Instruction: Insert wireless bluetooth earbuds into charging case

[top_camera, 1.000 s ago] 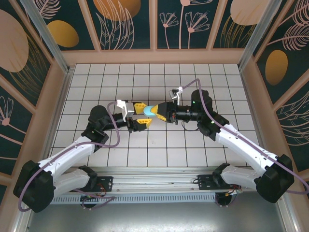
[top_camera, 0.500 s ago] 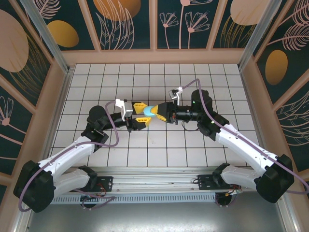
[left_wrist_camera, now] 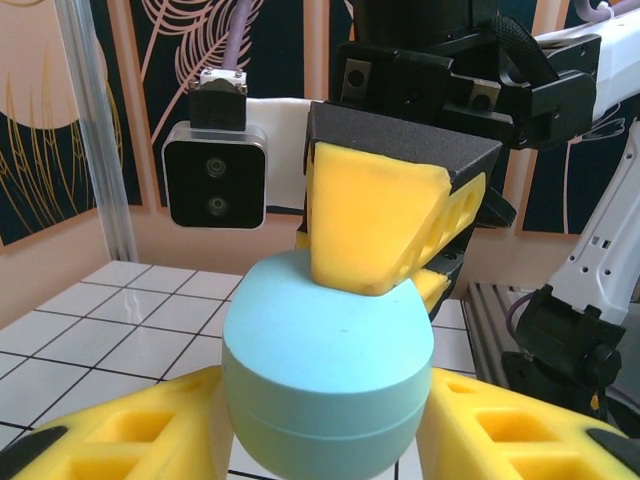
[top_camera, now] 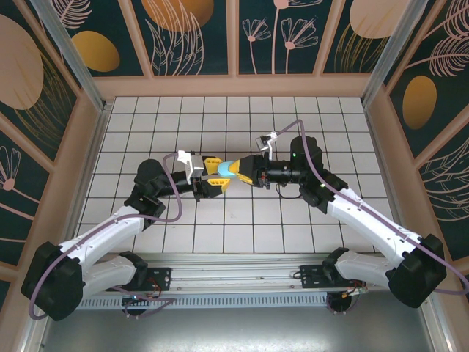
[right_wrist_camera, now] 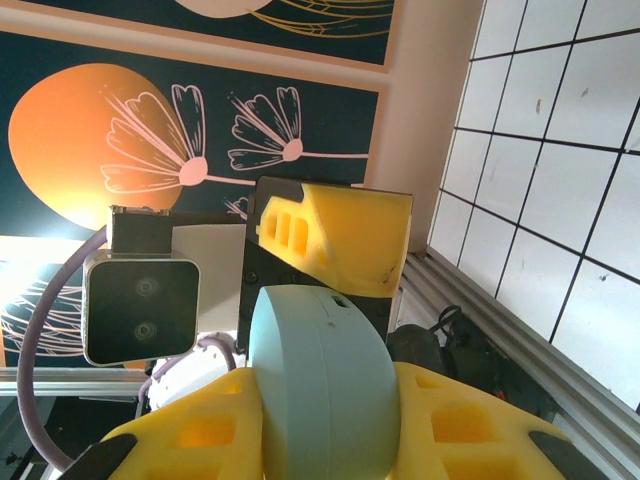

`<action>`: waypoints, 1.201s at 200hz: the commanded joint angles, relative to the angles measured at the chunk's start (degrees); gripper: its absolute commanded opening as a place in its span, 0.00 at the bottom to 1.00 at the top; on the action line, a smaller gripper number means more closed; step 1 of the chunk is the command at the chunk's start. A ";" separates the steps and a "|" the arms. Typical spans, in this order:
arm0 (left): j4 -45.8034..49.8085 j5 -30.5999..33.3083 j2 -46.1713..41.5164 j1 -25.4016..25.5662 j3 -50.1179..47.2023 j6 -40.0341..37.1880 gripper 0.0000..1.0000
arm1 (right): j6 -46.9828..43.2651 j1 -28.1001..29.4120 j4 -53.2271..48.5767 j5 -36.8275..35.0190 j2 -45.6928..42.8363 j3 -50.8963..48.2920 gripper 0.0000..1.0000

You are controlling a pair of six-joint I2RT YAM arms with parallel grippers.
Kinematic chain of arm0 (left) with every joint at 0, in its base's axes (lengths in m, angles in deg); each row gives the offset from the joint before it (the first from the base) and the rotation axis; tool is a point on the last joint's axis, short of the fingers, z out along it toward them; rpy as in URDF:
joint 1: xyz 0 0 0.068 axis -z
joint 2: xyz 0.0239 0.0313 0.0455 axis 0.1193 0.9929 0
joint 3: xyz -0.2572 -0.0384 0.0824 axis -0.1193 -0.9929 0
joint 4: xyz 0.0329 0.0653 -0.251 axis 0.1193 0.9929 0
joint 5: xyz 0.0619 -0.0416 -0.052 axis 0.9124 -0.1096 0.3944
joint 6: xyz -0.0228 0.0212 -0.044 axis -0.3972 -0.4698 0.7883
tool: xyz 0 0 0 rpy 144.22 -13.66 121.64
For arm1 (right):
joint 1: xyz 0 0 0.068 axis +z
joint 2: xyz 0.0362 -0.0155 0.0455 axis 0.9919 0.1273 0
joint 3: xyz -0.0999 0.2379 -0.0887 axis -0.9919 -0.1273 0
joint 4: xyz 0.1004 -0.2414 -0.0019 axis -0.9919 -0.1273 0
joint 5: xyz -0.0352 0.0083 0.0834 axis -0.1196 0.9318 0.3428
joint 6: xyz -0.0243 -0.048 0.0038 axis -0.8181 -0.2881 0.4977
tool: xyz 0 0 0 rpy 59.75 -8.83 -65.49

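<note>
above the counter [top_camera: 146,132], a smooth, closed light-blue pebble-shaped charging case [top_camera: 224,169] sits pinched in the right claw [top_camera: 235,170]; the left claw [top_camera: 220,174] flanks it, grip unclear.

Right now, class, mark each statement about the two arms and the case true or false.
1. The left gripper and right gripper both grip one light-blue case. True.
2. The case lies loose at the far edge of the tiled table. False: it is clamped between the grippers, near the middle.
3. The case's lid stands wide open. False: it is closed; a seam shows.
4. The fingers are yellow. True.
</note>
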 commanded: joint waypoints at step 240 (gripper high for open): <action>-0.96 -1.54 1.24 -0.18 2.08 -0.27 0.45 | -0.73 -0.41 2.51 2.60 0.79 1.07 0.08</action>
